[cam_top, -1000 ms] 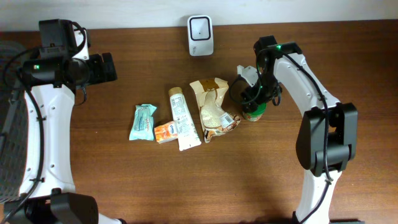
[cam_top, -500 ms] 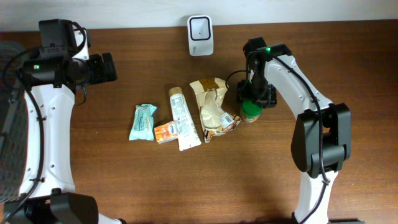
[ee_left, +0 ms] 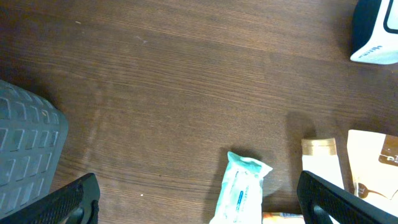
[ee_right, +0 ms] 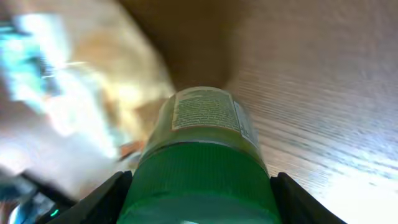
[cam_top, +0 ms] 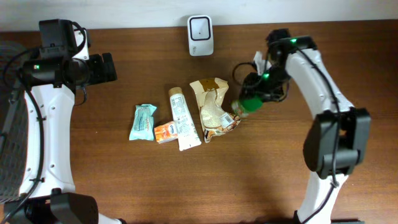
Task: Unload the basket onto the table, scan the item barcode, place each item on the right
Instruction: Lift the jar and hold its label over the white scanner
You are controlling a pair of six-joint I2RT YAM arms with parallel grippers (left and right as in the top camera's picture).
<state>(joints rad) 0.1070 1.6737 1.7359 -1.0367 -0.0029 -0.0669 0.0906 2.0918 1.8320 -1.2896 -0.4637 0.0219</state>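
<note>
**Where I've got room on the counter right now**

The middle of the counter is the crowded bit for me. The teal packet, orange sachet, white tube and brown pouch lie in a row, packed too close for a lane between them. The green-capped bottle, clamped in my right claw, hangs tilted just beside the pouch's right edge, so it's tight there. The scanner stands alone at the back, with a bare strip between it and the row. The front half is open wood. My left claw, spread wide, hangs over bare wood, and a grey gridded thing blocks the far left edge.
</note>
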